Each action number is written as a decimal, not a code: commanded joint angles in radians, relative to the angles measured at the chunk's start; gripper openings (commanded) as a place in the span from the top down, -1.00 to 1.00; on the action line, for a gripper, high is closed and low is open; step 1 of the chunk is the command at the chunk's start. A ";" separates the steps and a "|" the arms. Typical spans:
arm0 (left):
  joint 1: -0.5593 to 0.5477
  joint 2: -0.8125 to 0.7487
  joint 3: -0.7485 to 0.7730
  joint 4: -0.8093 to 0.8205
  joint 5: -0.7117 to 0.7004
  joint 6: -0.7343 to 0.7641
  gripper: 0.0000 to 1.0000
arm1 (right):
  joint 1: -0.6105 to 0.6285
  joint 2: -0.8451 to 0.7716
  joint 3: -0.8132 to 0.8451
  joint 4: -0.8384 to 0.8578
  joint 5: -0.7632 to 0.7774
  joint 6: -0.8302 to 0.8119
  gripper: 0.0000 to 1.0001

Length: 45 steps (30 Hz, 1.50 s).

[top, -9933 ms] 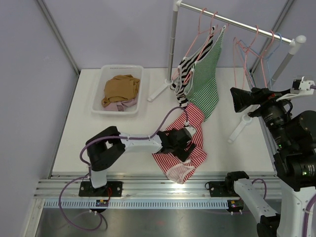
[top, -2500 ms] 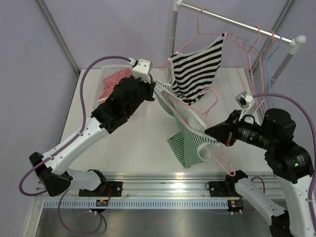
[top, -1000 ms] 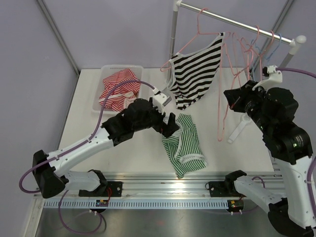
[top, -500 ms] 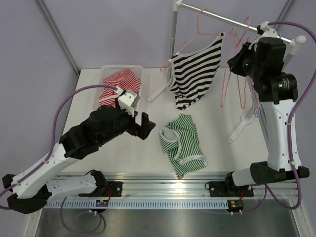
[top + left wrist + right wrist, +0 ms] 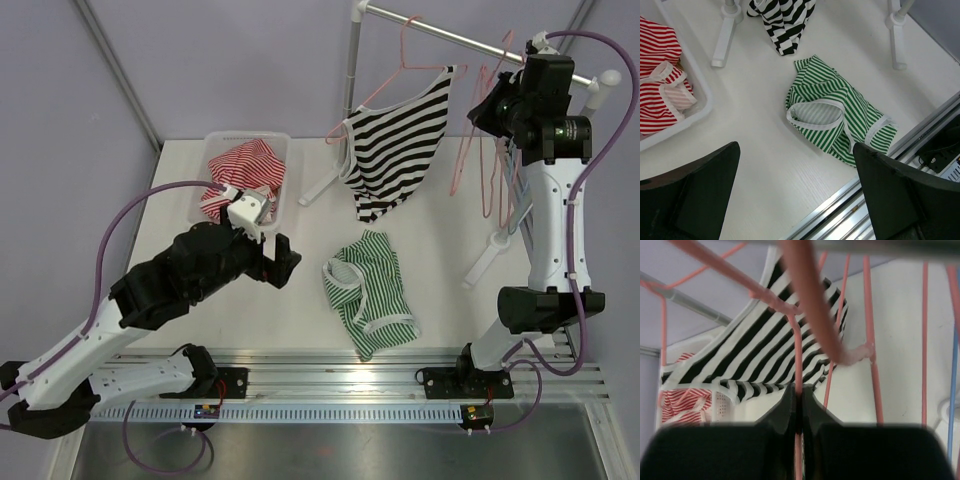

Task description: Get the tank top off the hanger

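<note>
White table (image 5: 250,320), pale lilac walls, a clothes rack at the far end. The green-striped tank top (image 5: 367,305) lies crumpled flat on the table towards the near edge, right of centre, touching neither arm and with no wire in it. A couple of seconds back it was stretched between the two arms on its hanger; a second ago it had just landed where it lies now. So that garment looks to be off.

The left gripper (image 5: 285,260) has pulled back to the left of it. It hangs above the bare table with its jaws spread wide and nothing between them; from its own camera the top sits clear in the gap.

The empty pink hanger (image 5: 462,160) has gone the other way. The right gripper (image 5: 497,100), clamped tight on its wire, has moved from beside the rack over to the rail (image 5: 440,33). I'd say it is putting the hanger back, though I can't tell whether the hook is seated yet.

A black-and-white tank top (image 5: 395,145) is still on its own hanger on the rail, likely next. The bin (image 5: 212,140) holds a red-striped top (image 5: 245,180).
</note>
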 commanded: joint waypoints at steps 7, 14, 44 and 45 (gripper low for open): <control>-0.004 0.044 -0.019 0.063 0.017 -0.050 -0.98 | -0.031 -0.144 -0.266 0.149 0.009 0.034 1.00; -0.025 0.150 -0.109 0.231 0.101 -0.107 -0.98 | -0.033 -0.235 -0.299 0.176 -0.037 0.034 0.30; -0.148 0.900 -0.068 0.607 0.071 -0.030 -0.98 | -0.033 -0.977 -0.814 0.210 -0.461 -0.018 -0.99; -0.148 0.922 -0.066 0.619 0.083 -0.034 -0.98 | -0.033 -0.983 -0.823 0.209 -0.463 -0.021 -0.99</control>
